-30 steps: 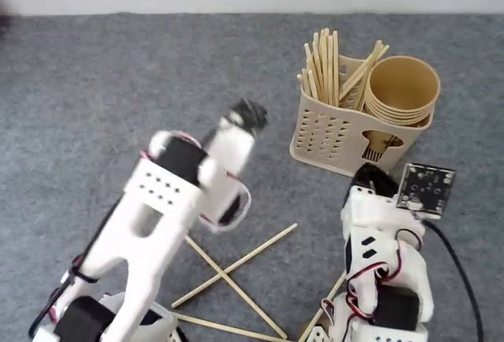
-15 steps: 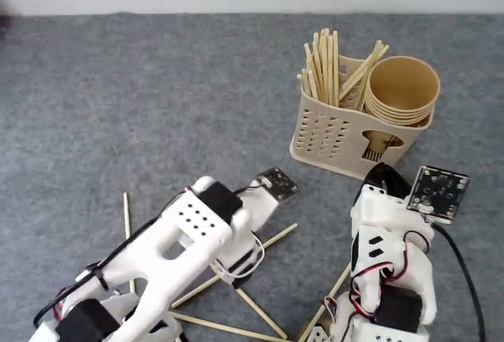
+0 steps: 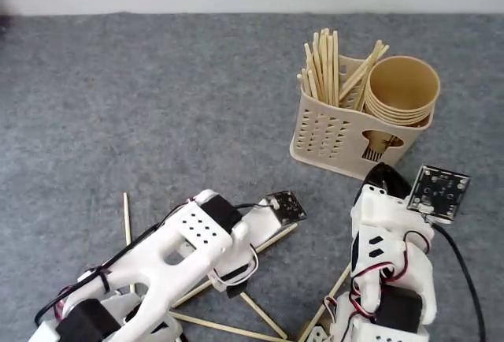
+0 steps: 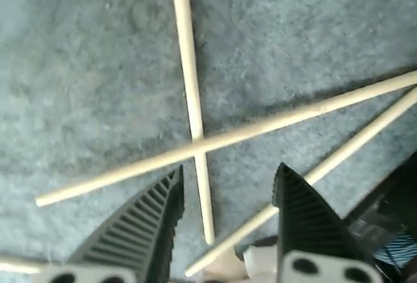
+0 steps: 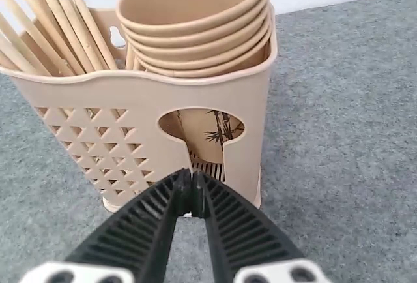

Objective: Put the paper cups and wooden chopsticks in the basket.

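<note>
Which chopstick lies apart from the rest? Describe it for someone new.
Start at the basket at the far right, then cross to the left arm near the front. Just left of that arm lies one chopstick, alone, pointing front to back; the other loose ones lie under the arm or toward the right arm.

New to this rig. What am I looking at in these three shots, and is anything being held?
The left arm and the right arm are small robots side by side on a grey carpet. One picture comes from a fixed camera looking down. The other two come from a camera on each arm's wrist. The basket holds stacked paper cups and a bunch of chopsticks. Some loose chopsticks lie crossed on the carpet. The left pincer hangs open over them, holding nothing. The right pincer is shut, empty, facing the basket.
</note>
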### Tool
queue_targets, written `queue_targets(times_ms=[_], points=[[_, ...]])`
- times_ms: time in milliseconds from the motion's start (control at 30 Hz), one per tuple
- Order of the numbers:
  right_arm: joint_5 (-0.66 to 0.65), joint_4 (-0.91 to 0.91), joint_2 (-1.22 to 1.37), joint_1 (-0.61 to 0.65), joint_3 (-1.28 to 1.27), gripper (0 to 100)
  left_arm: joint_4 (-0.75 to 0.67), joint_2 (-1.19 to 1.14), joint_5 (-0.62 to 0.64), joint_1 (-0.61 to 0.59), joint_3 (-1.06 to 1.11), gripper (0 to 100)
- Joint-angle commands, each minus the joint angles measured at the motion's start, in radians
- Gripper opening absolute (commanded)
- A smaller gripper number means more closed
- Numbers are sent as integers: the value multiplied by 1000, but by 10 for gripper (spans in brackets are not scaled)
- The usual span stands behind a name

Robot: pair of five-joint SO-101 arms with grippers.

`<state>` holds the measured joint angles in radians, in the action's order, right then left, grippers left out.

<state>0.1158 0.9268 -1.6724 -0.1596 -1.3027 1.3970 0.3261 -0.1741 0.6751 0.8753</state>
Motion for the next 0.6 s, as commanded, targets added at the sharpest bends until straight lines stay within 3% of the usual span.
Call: queue_targets(times_ms=[0,233,367,567], points=[[9,-24,-10,-13,29,9,-80,28,-34,5,41,217],[9,-25,-10,-13,29,9,-284,28,-41,5,179,216],[8,-25,-10,-13,29,9,-313,28,-37,5,185,211],[8,-25,-10,-13,29,9,-379,28,28,5,191,43]])
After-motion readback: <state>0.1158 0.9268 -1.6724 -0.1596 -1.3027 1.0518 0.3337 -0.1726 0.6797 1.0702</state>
